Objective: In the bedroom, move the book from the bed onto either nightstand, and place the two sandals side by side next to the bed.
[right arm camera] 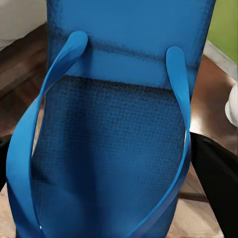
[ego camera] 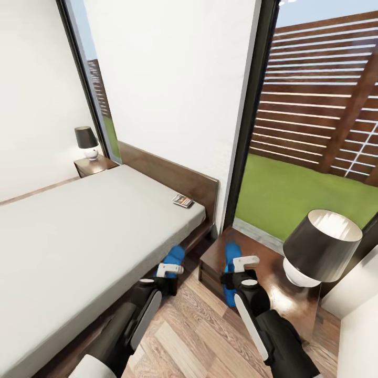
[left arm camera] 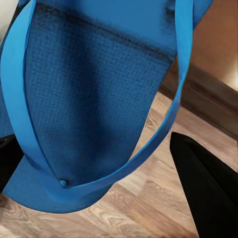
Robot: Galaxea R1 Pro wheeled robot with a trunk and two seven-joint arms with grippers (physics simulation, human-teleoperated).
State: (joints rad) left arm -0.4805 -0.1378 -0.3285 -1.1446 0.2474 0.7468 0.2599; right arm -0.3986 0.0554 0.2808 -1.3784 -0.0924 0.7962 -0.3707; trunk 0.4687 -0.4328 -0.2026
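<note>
The book (ego camera: 182, 201) lies on the bed (ego camera: 79, 236) at the mattress corner by the headboard. My left gripper (ego camera: 169, 271) is shut on one blue sandal (ego camera: 174, 256) and holds it above the floor, close to the bed's side. In the left wrist view that sandal (left arm camera: 94, 99) hangs between the black fingers (left arm camera: 208, 193). My right gripper (ego camera: 244, 264) is shut on the other sandal (ego camera: 231, 253), held over the front edge of the near nightstand (ego camera: 273, 283). The right wrist view shows this sandal (right arm camera: 119, 139) between the fingers (right arm camera: 218, 173).
A black-shaded lamp (ego camera: 320, 247) stands on the near nightstand, right of my right arm. A second nightstand (ego camera: 94, 165) with its own lamp (ego camera: 86, 140) sits beyond the bed. Wood floor (ego camera: 199, 325) runs between bed and nightstand. A tall window (ego camera: 310, 157) faces lawn and fence.
</note>
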